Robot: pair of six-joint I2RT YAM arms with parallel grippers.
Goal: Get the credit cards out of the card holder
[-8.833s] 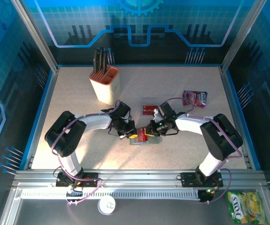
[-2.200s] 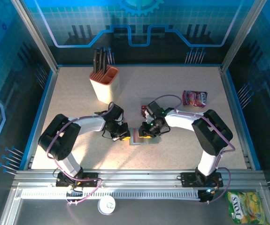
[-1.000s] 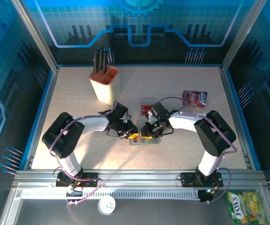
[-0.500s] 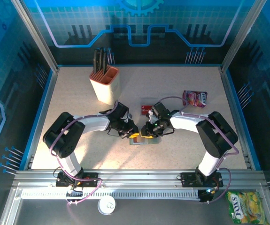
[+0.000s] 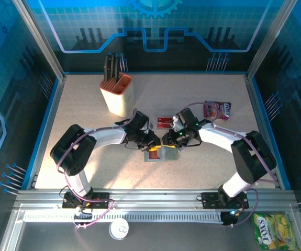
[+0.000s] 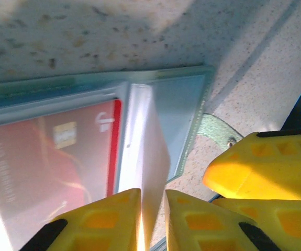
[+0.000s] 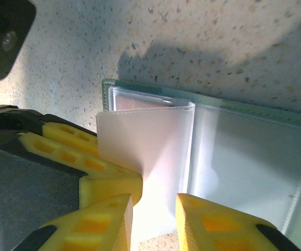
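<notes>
My left gripper [image 6: 151,212] has moved in over the last couple of seconds from beside the card holder [image 5: 162,153] to its middle. Its jaws are now part open around a clear leaf [image 6: 149,157] of the holder, with that leaf standing up off the open panels. My right gripper [image 7: 154,222] faces it with jaws a little apart over the same leaf, and I see nothing clamped in them. The holder lies opened flat on the worktop [image 5: 202,172] between the two arms. Beside the lifted leaf a red card [image 6: 56,157] sits in its sleeve, so I judge that pocket is now exposed for pulling. A loose red card [image 5: 166,122] lies just beyond, already out.
</notes>
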